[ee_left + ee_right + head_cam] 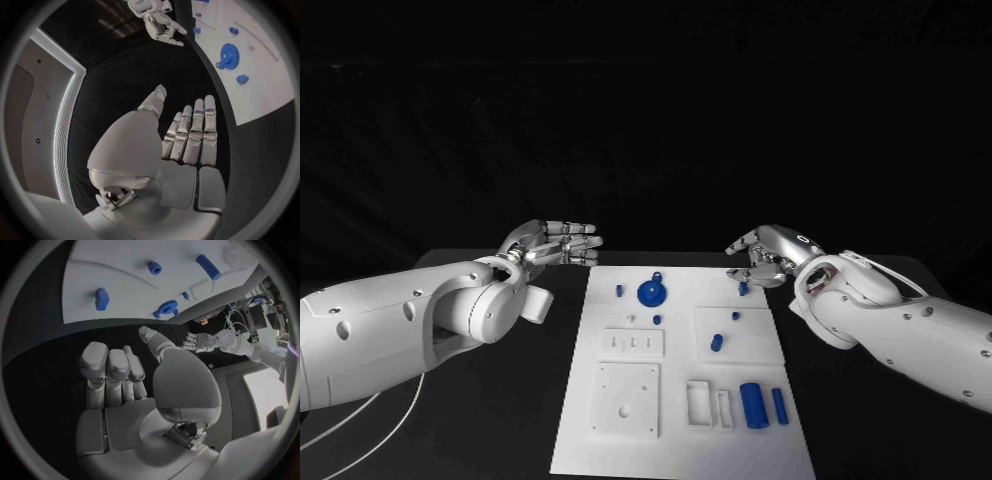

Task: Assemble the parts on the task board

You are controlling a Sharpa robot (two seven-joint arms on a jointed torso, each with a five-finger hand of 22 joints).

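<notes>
The desk's dark top is bare and darkness fills the room behind it. Going left to right: the left hand (pixel 557 243) hovers off the task board's far left corner, fingers straight and close together, thumb apart, holding nothing. The task board (pixel 682 440) lies along the middle of the desk. On it, near the far edge, sits a blue gear (pixel 652 293) with small blue pegs (pixel 656 319) beside it; toward the right edge lie a short blue pin (pixel 717 342) and smaller pieces (pixel 743 288); near the front right corner two blue cylinders (pixel 753 405) lie side by side next to white recessed blocks (pixel 626 400). The right hand (pixel 764 256) hovers off the far right corner, fingers curled loosely inward, empty.

Nothing is yet grasped, so I judge assembly barely begun. The parts are small and loose; a clumsy approach could roll the cylinders off the board or knock pegs away. The gear's neighbours crowd it, so reaching fingers may bump them.
</notes>
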